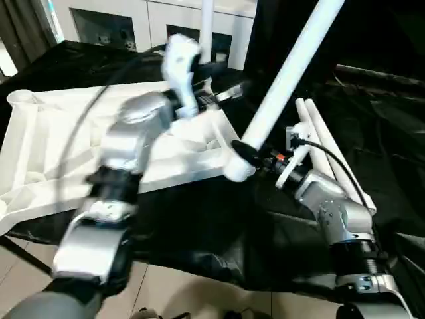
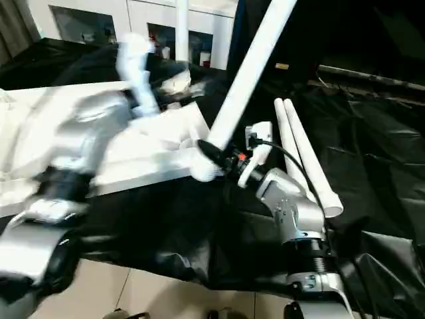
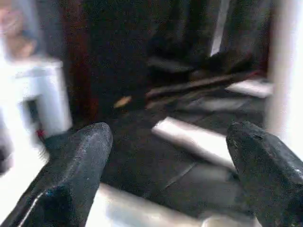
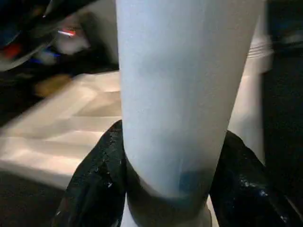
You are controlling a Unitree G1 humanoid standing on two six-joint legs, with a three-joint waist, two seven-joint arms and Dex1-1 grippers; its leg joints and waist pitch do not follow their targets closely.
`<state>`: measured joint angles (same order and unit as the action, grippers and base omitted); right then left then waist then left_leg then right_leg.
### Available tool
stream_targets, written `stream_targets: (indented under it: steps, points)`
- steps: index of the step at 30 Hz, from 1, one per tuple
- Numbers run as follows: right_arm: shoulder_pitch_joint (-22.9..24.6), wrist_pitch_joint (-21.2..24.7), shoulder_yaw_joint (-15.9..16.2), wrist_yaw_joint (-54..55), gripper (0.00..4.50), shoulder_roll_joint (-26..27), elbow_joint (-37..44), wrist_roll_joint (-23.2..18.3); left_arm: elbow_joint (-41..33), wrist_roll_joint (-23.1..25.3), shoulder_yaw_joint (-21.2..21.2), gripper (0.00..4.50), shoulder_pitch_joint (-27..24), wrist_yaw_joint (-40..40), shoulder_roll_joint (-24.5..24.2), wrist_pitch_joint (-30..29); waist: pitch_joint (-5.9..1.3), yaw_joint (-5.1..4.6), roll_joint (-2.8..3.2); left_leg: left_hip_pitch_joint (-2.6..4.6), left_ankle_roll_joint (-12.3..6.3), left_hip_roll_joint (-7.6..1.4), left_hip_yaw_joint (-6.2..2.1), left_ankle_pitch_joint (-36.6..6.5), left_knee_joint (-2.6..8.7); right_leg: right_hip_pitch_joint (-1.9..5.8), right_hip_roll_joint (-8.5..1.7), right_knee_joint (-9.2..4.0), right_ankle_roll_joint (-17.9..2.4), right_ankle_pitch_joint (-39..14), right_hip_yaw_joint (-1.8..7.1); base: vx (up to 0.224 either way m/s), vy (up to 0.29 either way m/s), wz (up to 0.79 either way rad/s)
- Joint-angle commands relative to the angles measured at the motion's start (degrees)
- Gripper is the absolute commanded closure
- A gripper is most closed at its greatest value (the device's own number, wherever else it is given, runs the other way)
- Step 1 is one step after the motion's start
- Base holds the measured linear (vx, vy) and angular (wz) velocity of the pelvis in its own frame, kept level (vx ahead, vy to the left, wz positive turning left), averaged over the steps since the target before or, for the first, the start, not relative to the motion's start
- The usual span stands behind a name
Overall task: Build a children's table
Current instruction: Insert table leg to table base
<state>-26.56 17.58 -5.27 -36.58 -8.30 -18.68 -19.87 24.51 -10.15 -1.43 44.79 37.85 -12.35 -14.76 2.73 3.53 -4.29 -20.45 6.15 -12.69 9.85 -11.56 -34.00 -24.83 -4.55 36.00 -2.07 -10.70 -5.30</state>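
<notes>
The white table top (image 1: 40,153) lies upside down on black cloth, ribs up. One white leg (image 1: 207,26) stands upright at its far right corner. My right gripper (image 1: 249,151) is shut on a second leg (image 1: 292,66), which tilts up to the right; its lower end sits at the top's near right corner (image 1: 234,166). In the right wrist view this leg (image 4: 180,94) fills the gap between the black fingers (image 4: 94,189). My left gripper (image 3: 168,142) is open and holds nothing; its arm reaches over the top toward the upright leg.
Two more white legs (image 1: 319,133) lie side by side on the black cloth (image 1: 199,226) to the right of my right gripper. White cabinets (image 1: 119,20) stand behind. The cloth's near edge drops to pale floor tiles (image 1: 186,292).
</notes>
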Motion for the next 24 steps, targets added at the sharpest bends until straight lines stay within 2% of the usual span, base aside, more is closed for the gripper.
stream_targets:
  steps: [1,4,5,8,9,10,11,13,14,15,16,17,18,19,20,21,22,23,24]
  points:
    - [2.31,-2.36,-1.11,6.72,2.64,-0.93,4.09,4.49,-3.79,2.48,-0.29,0.15,-6.29,-6.25,1.43,3.89,-4.06,0.28,0.58,-0.21,-3.09,-0.38,0.33,1.64,3.07,5.45,-2.95,-2.93,-12.01,4.34,3.32,0.0,0.0,0.0]
    - [4.61,-1.18,-2.28,12.85,2.64,-0.09,8.13,6.63,-6.0,5.19,-1.24,0.15,-12.93,-12.99,2.75,5.2,-4.25,0.29,0.67,-0.13,-3.4,-0.24,0.45,1.28,3.04,5.42,-2.73,-3.06,-10.93,4.69,3.34,0.0,0.0,0.0]
    - [5.16,-0.85,-2.26,13.76,2.64,-0.09,8.97,7.21,-6.36,5.95,-1.39,0.15,-14.5,-14.22,3.0,6.0,-4.04,0.17,0.7,-0.09,-3.3,-0.29,0.47,-0.58,3.22,5.16,-2.65,-3.41,-10.38,2.48,3.29,0.0,0.0,0.0]
    - [7.37,-0.86,-2.88,16.28,2.64,0.32,11.07,8.39,-7.83,8.13,-1.81,0.15,-18.94,-17.47,3.66,9.41,-3.72,0.11,0.72,-0.09,-2.4,-0.45,0.36,-4.48,3.57,5.02,-2.73,-4.19,-8.38,-3.5,3.21,0.0,0.0,0.0]
    - [9.86,-0.83,-3.05,16.65,2.64,1.11,12.84,7.74,-8.91,8.98,-2.87,0.15,-21.52,-20.46,4.39,11.45,-3.59,0.11,1.0,-0.15,-1.92,-0.44,0.33,-6.83,3.65,4.83,-2.74,-4.71,-6.71,-7.79,3.2,0.0,0.0,0.0]
    - [11.34,-1.15,-2.51,16.47,2.64,1.34,13.73,7.79,-9.45,9.16,-3.51,0.15,-22.63,-21.8,4.75,12.32,-3.43,0.09,0.85,-0.15,-1.83,-0.52,0.38,-7.68,3.74,4.73,-2.77,-5.04,-6.09,-9.11,3.2,0.0,0.0,0.0]
    - [13.53,-2.32,-1.09,16.31,2.64,1.45,14.79,8.54,-10.55,9.08,-4.34,0.15,-24.27,-23.48,5.24,13.41,-3.46,0.06,0.95,-0.13,-1.77,-0.49,0.32,-8.67,3.79,4.64,-2.68,-5.26,-5.16,-10.9,3.13,0.0,0.0,0.0]
    - [14.71,-3.48,0.22,16.19,2.64,1.32,15.06,9.52,-11.48,8.86,-4.69,0.15,-25.07,-24.06,5.41,13.93,-3.41,-0.02,0.9,-0.14,-1.6,-0.43,0.25,-9.09,3.88,4.44,-2.5,-5.33,-4.52,-11.41,3.06,0.0,0.0,0.0]
    - [15.7,-4.11,1.05,16.02,2.64,1.63,15.41,9.61,-12.42,8.35,-5.17,0.15,-25.57,-24.88,5.64,13.9,-3.51,0.03,1.19,-0.07,-1.44,-0.45,0.19,-9.1,3.87,4.4,-2.5,-5.18,-4.64,-11.09,3.07,0.0,0.0,0.0]
    - [15.72,-4.11,1.06,16.02,2.64,1.63,15.42,9.61,-12.43,8.34,-5.18,0.15,-25.57,-24.89,5.64,13.9,-3.32,-0.06,1.09,0.15,-1.14,-0.56,0.14,-11.96,4.16,4.47,-2.54,-5.44,-4.31,-13.94,2.94,0.0,0.0,0.0]
    - [16.79,-4.22,1.74,16.0,2.64,2.25,15.86,9.17,-13.48,8.06,-5.36,0.15,-26.09,-25.77,5.72,13.7,-3.15,-0.27,1.15,0.79,-0.82,-0.54,0.08,-17.12,4.47,4.51,-2.44,-5.85,-3.57,-20.01,2.69,0.0,0.0,0.0]
    - [16.85,-4.26,1.84,16.0,2.64,2.25,15.84,9.22,-13.54,8.1,-5.31,0.15,-26.12,-25.77,5.68,13.63,-2.88,-0.42,1.42,1.98,-0.98,-0.58,0.03,-22.43,4.72,4.03,-2.22,-6.6,-2.99,-25.64,2.36,0.0,0.0,0.0]
    - [17.22,-4.74,2.96,15.95,2.64,2.07,15.61,10.1,-13.96,8.58,-4.76,0.15,-26.38,-25.59,5.31,13.21,-2.59,-0.6,1.48,2.71,-1.3,-0.57,0.02,-25.5,4.83,3.81,-2.01,-7.08,-2.83,-29.05,1.97,0.0,0.0,0.0]
    - [17.39,-4.41,3.53,15.78,2.64,2.01,15.63,10.35,-14.19,8.78,-4.57,0.15,-26.57,-25.56,5.23,13.23,-1.87,-1.01,1.38,3.9,-1.88,-0.21,-0.07,-30.15,4.76,3.74,-1.63,-8.37,-1.61,-36.53,0.89,0.0,0.0,0.0]
    - [17.51,-3.61,4.1,15.53,2.64,1.96,15.68,10.45,-14.45,8.85,-4.47,0.15,-26.8,-25.56,5.23,13.23,-1.6,-1.18,1.4,4.53,-2.12,0.04,-0.1,-31.76,4.56,3.75,-1.49,-9.15,-0.64,-40.11,0.27,0.0,0.0,0.0]
    - [17.7,-4.06,5.02,15.4,2.64,1.82,15.83,11.25,-14.72,8.91,-4.16,0.15,-27.05,-25.29,5.09,13.36,-1.77,-0.24,2.37,0.26,-5.24,1.18,-1.62,-28.96,5.14,8.37,-4.41,-10.15,3.5,-46.7,-2.17,0.0,0.0,0.0]
    - [17.76,-4.52,5.39,15.6,2.64,1.83,15.88,11.77,-14.93,8.89,-4.07,0.15,-27.18,-25.16,5.01,13.35,-1.71,-0.64,1.8,0.04,-6.25,1.26,-1.99,-27.84,4.58,8.77,-5.22,-10.27,4.33,-47.52,-2.81,0.041,0.022,0.4]
    - [17.76,-4.52,5.39,15.6,2.64,1.83,15.88,11.77,-14.93,8.89,-4.07,0.15,-27.18,-25.16,5.01,13.35,-1.89,-0.79,2.33,-0.82,-6.74,1.4,-2.37,-25.26,3.85,10.3,-6.26,-10.64,3.92,-48.72,-3.87,0.041,0.022,0.4]
    - [17.79,-4.78,5.39,15.97,2.64,2.12,15.82,11.84,-15.19,8.79,-4.07,0.15,-27.32,-25.24,5.01,13.16,-1.99,-1.01,2.4,-1.23,-7.07,1.52,-2.53,-23.43,3.67,10.9,-6.66,-10.89,3.26,-47.93,-4.06,0.08,0.014,0.49]
